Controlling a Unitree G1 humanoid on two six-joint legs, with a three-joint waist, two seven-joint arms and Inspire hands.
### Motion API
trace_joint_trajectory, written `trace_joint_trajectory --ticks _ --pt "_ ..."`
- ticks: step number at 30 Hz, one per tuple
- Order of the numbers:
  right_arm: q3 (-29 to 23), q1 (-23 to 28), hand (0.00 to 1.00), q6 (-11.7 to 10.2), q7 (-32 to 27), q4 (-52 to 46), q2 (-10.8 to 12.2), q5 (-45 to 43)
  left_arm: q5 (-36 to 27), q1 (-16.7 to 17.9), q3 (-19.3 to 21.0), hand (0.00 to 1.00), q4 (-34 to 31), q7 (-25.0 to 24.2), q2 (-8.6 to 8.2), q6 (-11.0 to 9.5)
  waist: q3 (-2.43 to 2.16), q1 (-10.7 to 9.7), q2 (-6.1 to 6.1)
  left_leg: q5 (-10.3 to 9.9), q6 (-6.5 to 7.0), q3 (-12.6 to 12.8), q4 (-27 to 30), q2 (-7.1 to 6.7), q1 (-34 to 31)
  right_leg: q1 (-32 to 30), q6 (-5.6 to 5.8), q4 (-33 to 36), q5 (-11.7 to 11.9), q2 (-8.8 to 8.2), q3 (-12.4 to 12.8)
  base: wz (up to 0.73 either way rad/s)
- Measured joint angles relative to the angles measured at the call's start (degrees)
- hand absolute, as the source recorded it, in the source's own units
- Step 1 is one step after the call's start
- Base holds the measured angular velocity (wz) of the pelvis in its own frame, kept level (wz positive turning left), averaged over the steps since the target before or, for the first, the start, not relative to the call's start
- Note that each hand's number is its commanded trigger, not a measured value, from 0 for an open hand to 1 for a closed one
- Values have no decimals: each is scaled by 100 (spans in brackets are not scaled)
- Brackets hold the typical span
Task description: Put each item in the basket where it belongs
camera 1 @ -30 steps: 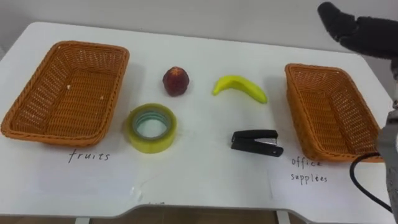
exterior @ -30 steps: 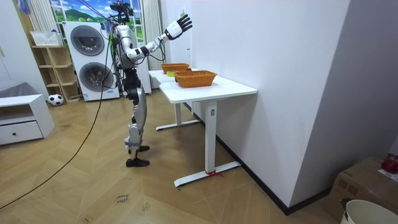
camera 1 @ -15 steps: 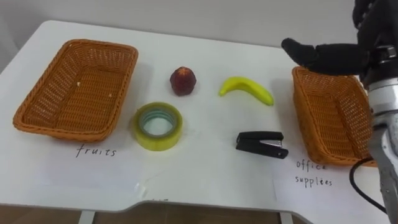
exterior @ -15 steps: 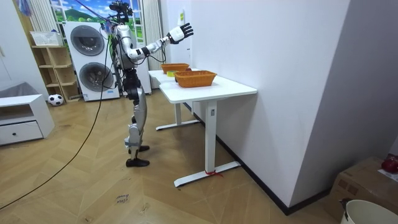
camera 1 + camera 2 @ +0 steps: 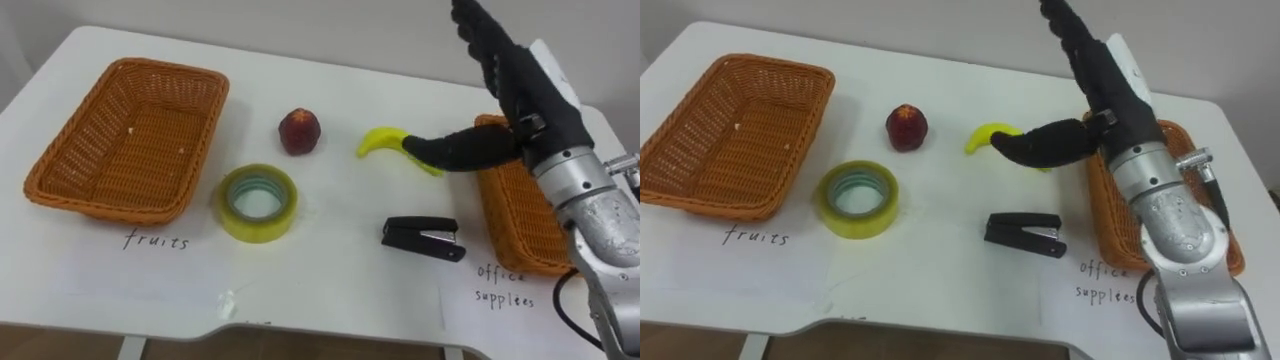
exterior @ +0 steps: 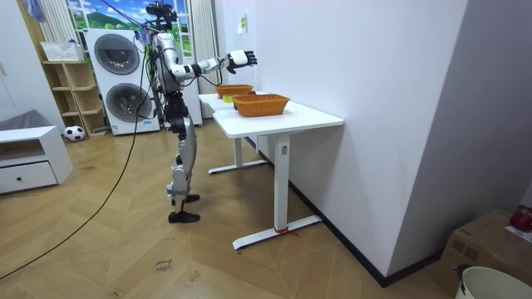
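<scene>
The banana [image 5: 383, 140] lies on the desk [image 5: 330, 75] at centre right, its right end hidden behind the thumb of the right hand [image 5: 530, 90]. The hand hovers with fingers straight and spread wide, in front of the right basket [image 5: 515, 215]. A red fruit [image 5: 300, 131] sits just left of the banana. Tape [image 5: 258, 202] and stapler [image 5: 422, 239] lie lower in the frame. The left basket [image 5: 130, 140] stands at the upper left.

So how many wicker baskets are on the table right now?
2. The left basket sits at the left end of the table. The right basket sits at the right end, partly hidden behind the robot's open right hand.
</scene>
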Motion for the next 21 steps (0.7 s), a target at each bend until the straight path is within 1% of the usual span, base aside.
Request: trace_joint_trajectory --ticks 3,5,7,11,12,13,14,15,16,18,19,21 --pt "0 0 0 44 200 0 0 -46 0 0 28 0 -55 -7 -2 0 2 15 2 0 0 -9 -3 0 0 0 0 0 0 0 1 0" --pt "0 0 0 51 365 4 -1 -119 -2 -1 39 0 -62 -2 -3 -5 16 32 11 0 0 -26 -3 0 1 1 0 0 0 0 2 0" --pt "0 14 0 50 475 51 -3 -109 -3 -8 38 0 -26 23 -1 -7 19 24 16 0 0 -38 -1 0 2 10 0 -1 0 0 -7 2" --pt "35 157 0 54 755 228 -5 -109 -19 -76 34 0 73 30 6 -6 22 38 13 0 0 -73 0 -3 21 38 0 -2 0 0 -8 4" --pt "61 174 0 122 851 260 -5 -111 -18 -73 34 0 77 30 7 4 32 39 11 0 0 -73 0 -3 21 36 0 -2 0 0 -6 0" --pt "71 175 0 177 940 260 -6 -114 -15 -82 34 0 77 30 8 9 54 38 4 0 -1 -72 -1 -3 20 33 0 -2 0 0 -6 0" --pt "71 175 0 180 982 260 -6 -115 -15 -87 35 0 77 30 9 11 58 39 2 0 -1 -72 -1 -3 17 30 0 -2 0 0 -5 0" --pt "75 176 0 181 1057 260 -10 -122 -15 -92 34 0 80 30 9 20 56 35 -2 1 -1 -73 -1 -3 9 24 0 -2 0 0 -1 0" --pt "78 179 0 202 1144 260 -11 -123 -11 -110 35 0 127 30 11 36 44 36 -20 1 -1 -73 -1 -2 10 24 0 -2 0 0 -1 0" --pt "80 179 0 276 1287 259 -11 -126 -10 -150 35 0 243 30 21 72 33 39 -36 1 -1 -76 -2 -1 11 24 0 -2 0 1 0 0" --pt "80 179 0 297 1376 259 -11 -162 -4 -185 35 0 289 30 23 103 19 37 -55 1 -1 -76 -1 -1 10 22 0 -2 0 1 5 0" --pt "80 179 0 298 1492 259 -13 -231 -4 -182 35 0 290 29 33 108 11 43 -67 1 -1 -76 -2 -1 10 20 0 -2 0 1 12 0"
